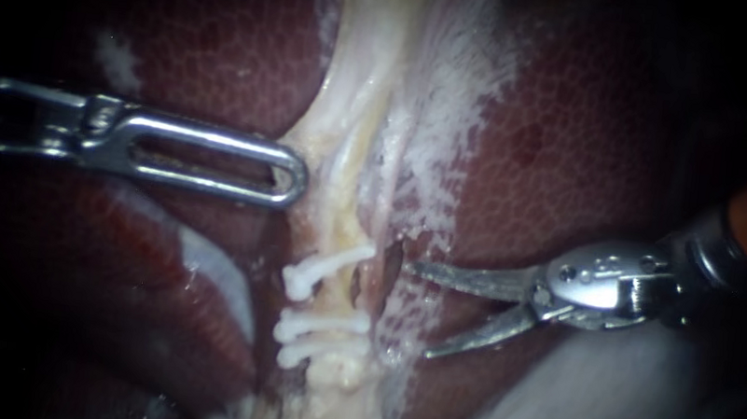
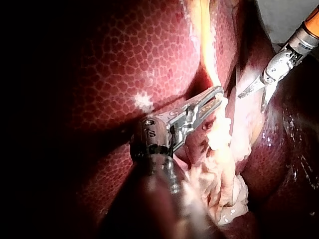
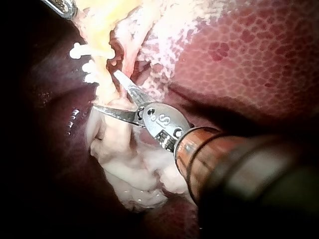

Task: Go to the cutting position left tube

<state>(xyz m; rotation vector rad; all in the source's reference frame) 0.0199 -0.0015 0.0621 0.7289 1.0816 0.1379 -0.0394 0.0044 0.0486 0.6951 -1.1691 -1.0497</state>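
Note:
A pale tube [image 1: 348, 225] runs down between the liver lobes and carries three white clips [image 1: 326, 265] across it. My right instrument [image 1: 418, 309] comes in from the right with two thin blades open; their tips stand just right of the tube, level with the clips. In the right wrist view those blades [image 3: 105, 90] only overlap the pale strand [image 3: 105, 55] just past the clips [image 3: 82, 51]. My left instrument [image 1: 293, 177], with slotted jaws, is shut on the pale tissue above the clips. The left wrist view shows its jaws [image 2: 217, 97] pinching that strand [image 2: 219, 132].
Dark red liver [image 1: 569, 138] lies on both sides of the tube. Pale, ragged tissue [image 2: 224, 189] hangs below the clips. A whitish smooth surface [image 1: 594, 413] sits under my right instrument's shaft.

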